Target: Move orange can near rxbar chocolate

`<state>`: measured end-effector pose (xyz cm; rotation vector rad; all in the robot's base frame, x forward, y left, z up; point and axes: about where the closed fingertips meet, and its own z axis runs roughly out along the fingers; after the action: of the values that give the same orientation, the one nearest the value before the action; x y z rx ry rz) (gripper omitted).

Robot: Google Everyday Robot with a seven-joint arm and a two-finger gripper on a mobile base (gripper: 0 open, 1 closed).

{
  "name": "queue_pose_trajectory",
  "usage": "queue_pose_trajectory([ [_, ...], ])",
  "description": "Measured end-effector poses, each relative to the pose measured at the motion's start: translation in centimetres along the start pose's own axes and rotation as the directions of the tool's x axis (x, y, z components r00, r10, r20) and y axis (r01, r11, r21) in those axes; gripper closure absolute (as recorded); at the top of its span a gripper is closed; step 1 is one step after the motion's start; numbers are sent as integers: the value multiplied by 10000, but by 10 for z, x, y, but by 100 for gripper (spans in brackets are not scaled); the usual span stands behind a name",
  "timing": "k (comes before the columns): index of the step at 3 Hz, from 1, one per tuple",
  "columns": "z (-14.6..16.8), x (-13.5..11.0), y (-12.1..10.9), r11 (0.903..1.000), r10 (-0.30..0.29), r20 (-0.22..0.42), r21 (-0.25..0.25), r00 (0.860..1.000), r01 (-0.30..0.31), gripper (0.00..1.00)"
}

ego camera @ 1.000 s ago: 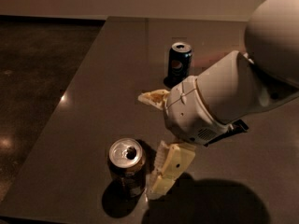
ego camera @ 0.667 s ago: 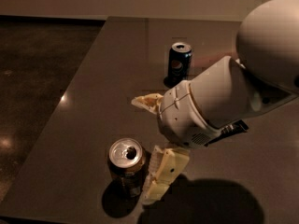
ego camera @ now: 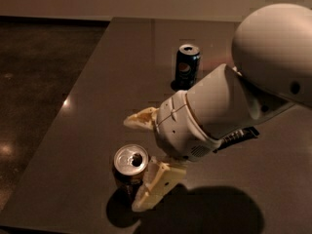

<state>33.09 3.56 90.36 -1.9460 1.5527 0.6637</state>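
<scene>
The orange can (ego camera: 127, 171) stands upright near the table's front left corner, its silver top facing the camera. My gripper (ego camera: 131, 164) is open, reaching in from the right. One pale finger (ego camera: 140, 119) lies just beyond the can and the other finger (ego camera: 153, 185) is at its near right side, touching or almost touching it. The can sits partly between them. The rxbar chocolate (ego camera: 240, 136) shows only as a black crimped end with white lettering, poking out from under my arm at the right. The rest of it is hidden.
A dark blue Pepsi can (ego camera: 187, 67) stands upright farther back on the dark table (ego camera: 122, 72). The table's left edge (ego camera: 63, 116) runs diagonally beside the orange can, with dark floor beyond. My bulky white arm (ego camera: 234, 106) covers the right side.
My gripper has moved a little left and forward, bringing its open fingers closer around the orange can. The cans have not moved.
</scene>
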Motion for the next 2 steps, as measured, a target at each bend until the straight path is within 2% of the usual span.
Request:
queue_pose_trajectory([
  [1,1,-4,3,9998,-42,61,-202,10000,43,42],
  [2,-9,-4,4,9998,14,63,-203,10000,-12,65],
])
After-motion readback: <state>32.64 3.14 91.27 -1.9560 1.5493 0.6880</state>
